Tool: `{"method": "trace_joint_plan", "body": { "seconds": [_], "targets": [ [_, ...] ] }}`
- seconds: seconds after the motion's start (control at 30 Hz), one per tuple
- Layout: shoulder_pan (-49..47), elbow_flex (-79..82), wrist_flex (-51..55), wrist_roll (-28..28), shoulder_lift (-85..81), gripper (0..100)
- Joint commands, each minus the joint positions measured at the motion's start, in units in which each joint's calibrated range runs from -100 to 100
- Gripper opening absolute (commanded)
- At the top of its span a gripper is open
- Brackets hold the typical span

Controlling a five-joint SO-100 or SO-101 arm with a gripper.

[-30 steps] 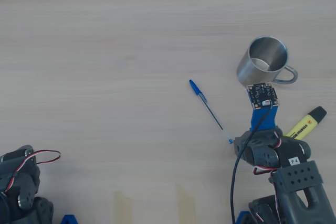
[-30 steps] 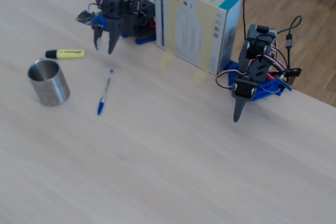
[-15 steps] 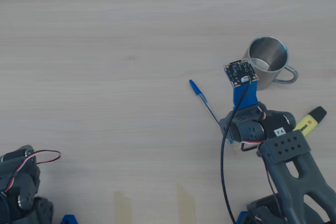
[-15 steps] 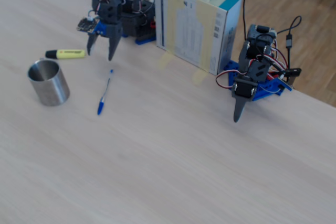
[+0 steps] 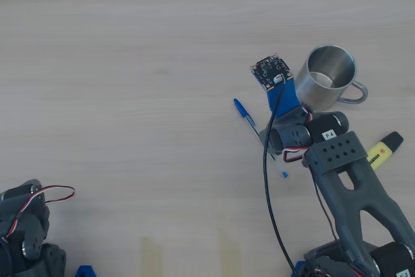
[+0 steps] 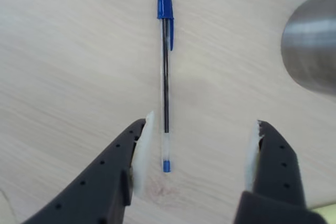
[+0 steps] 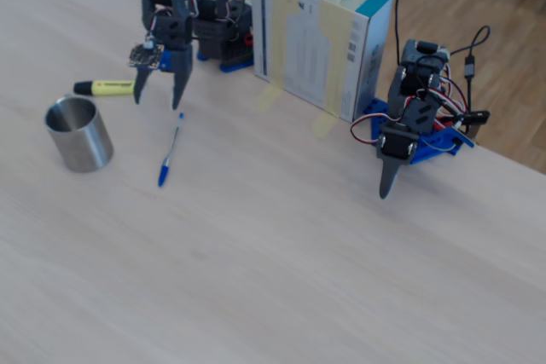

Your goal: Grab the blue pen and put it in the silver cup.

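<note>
The blue pen (image 6: pixel 166 77) lies flat on the wooden table, its blue cap pointing away from me in the wrist view. My gripper (image 6: pixel 203 120) is open above the pen's plug end, which sits between the fingers, close to the left one, untouched. In the fixed view the gripper (image 7: pixel 158 100) hangs just over the far end of the pen (image 7: pixel 170 151). In the overhead view the arm covers the middle of the pen (image 5: pixel 241 109). The silver cup (image 5: pixel 310 89) stands upright and empty right of the pen; the fixed view shows the cup (image 7: pixel 81 135) left of it.
A yellow highlighter (image 5: pixel 382 149) lies beside the arm, behind the cup in the fixed view (image 7: pixel 107 87). A second arm (image 7: pixel 405 138) stands still at the right, and a cardboard box (image 7: pixel 320 36) stands between the two arms at the table's back edge.
My arm has swung from beside the cup and highlighter toward the pen and now straddles its plug end. The fingers stay open. Pen, cup and highlighter have not moved.
</note>
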Motion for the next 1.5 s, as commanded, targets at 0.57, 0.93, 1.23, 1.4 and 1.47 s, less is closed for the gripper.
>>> {"method": "trace_joint_plan", "body": {
  "seconds": [0.57, 0.93, 1.23, 1.4, 1.47],
  "targets": [
    [-0.8, -13.1, -0.5, 2.3, 14.4, 28],
    [-3.5, -21.3, -0.5, 1.9, 21.3, 28],
    [-4.6, -24.4, -0.5, 1.8, 24.9, 28],
    [-4.7, -24.4, -1.4, 0.4, 27.4, 28],
    [-4.7, -23.9, -2.8, 0.3, 28.3, 28]
  ]
}}
